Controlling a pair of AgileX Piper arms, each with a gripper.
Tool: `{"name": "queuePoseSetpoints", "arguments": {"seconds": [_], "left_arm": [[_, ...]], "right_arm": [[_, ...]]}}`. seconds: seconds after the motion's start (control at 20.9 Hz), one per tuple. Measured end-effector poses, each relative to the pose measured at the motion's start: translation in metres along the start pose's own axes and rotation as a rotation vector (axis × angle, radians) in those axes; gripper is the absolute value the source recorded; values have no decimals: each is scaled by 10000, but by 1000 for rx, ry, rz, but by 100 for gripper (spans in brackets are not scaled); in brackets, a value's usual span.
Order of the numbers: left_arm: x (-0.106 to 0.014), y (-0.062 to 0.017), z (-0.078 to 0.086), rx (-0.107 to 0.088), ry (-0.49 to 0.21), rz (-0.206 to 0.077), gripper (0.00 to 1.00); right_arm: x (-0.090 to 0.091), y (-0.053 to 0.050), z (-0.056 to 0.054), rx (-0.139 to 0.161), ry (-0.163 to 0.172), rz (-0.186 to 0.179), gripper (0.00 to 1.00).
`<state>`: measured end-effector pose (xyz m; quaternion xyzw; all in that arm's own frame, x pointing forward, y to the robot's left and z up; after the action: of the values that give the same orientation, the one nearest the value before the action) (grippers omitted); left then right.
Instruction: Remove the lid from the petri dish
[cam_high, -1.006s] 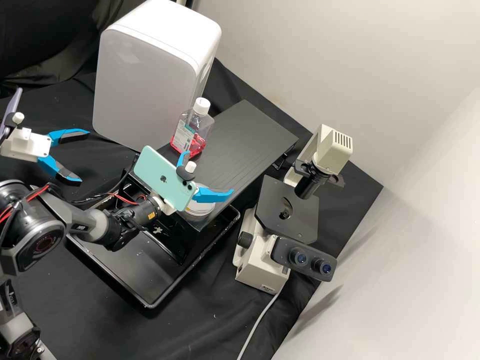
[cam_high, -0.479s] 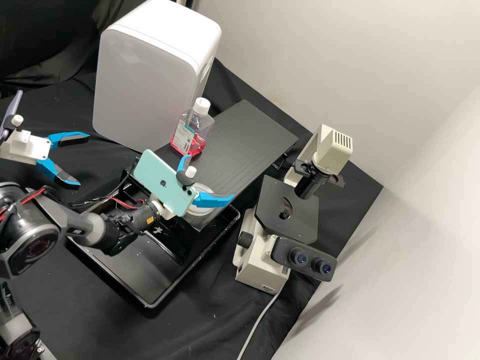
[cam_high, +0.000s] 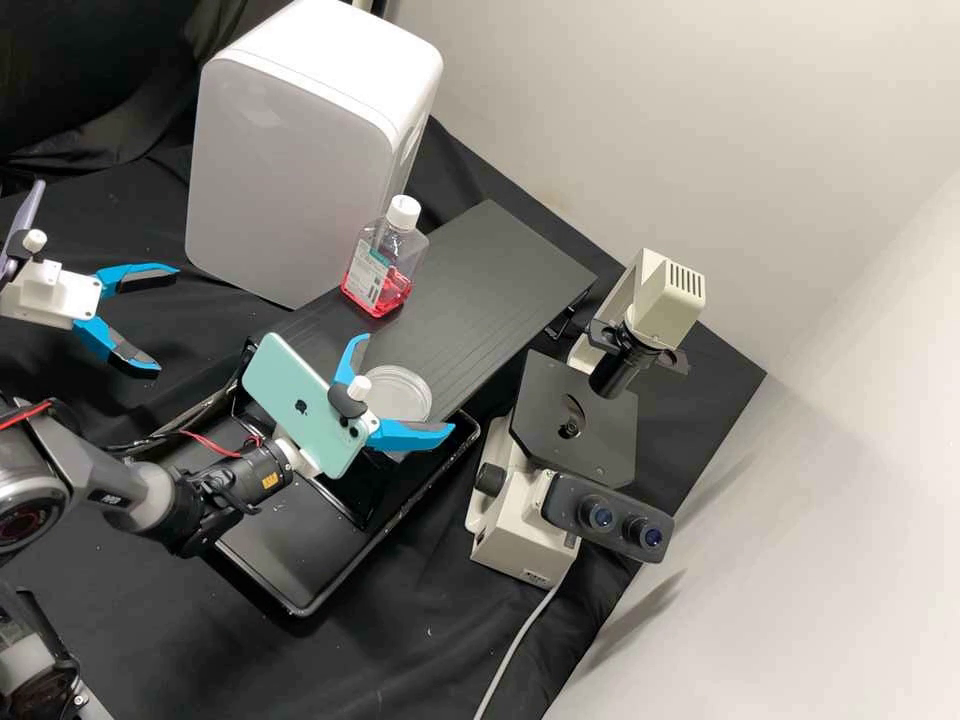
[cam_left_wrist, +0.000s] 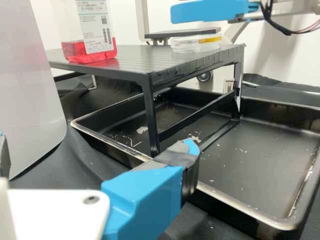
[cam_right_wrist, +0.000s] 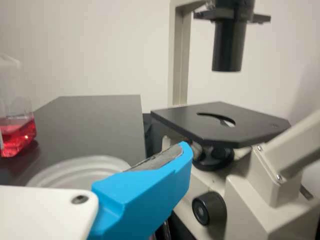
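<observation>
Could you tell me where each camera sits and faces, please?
High view: above the bench, looking down; left hand and right hand show.
Left wrist view: low beside the tray, facing the rack; its finger shows.
Right wrist view: at the rack, facing the microscope; its finger shows.
All share the petri dish.

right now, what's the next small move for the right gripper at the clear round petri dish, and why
Probably lower the open right gripper and close on the lid: its fingers flank the clear round petri dish without gripping.

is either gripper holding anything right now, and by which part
Nothing is held. The right gripper is open at the petri dish; the left gripper is open too.
</observation>
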<state>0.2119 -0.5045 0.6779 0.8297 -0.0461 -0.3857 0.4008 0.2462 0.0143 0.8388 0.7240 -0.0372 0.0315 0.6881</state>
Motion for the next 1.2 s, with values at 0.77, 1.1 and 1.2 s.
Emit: {"name": "queuePoseSetpoints", "arguments": {"seconds": [0.77, 1.1, 1.2], "left_arm": [[6, -25, -5, -3, 1, -10, 100], [6, -25, -5, -3, 1, -10, 100], [6, -25, -5, -3, 1, -10, 100]], "right_arm": [[-50, -226, 220, 41, -69, -40, 100], [33, -317, 215, 21, -82, -30, 100], [60, -299, 202, 22, -78, -17, 100]]}}
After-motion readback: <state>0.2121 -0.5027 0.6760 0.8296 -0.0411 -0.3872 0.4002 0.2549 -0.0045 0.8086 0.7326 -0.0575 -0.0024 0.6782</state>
